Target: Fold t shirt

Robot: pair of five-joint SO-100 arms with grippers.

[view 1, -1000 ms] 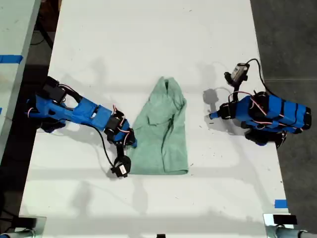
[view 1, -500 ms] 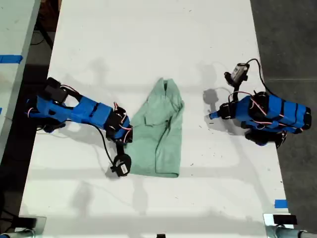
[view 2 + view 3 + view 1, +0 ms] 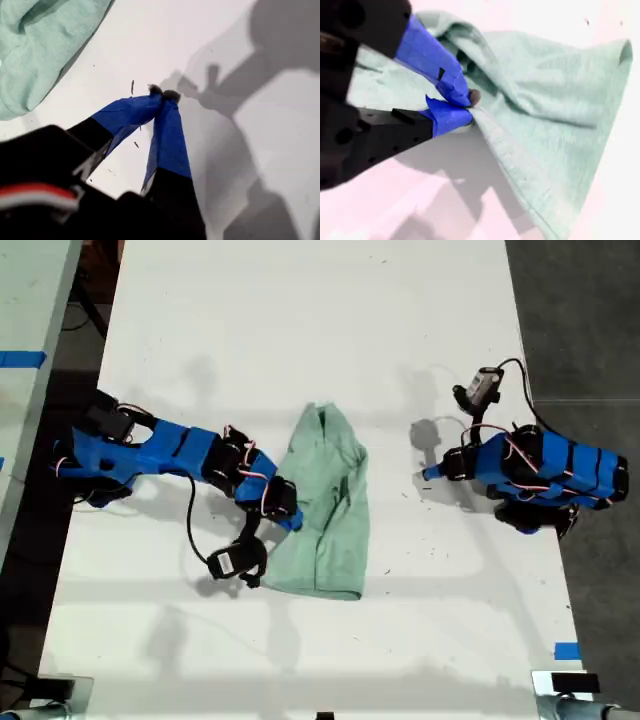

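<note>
Exterior view: the t shirt (image 3: pixel 325 505) lies mid-surface (image 3: pixel 300 330), a long crumpled strip between the two arms. My second pincer (image 3: pixel 465 106) pinches the shirt's edge, tips nearly together on a fold of cloth; that arm reaches in from the exterior view's left. My first pincer (image 3: pixel 162 94) has its tips touching, holding nothing, over bare surface, with the shirt well apart from it.

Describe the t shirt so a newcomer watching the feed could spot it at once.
Start from the long white table in the exterior view; between the two blue arms lies the t shirt. It is the only cloth there: pale mint green, wrinkled, elongated, with my second end effector pinching its edge.
</note>
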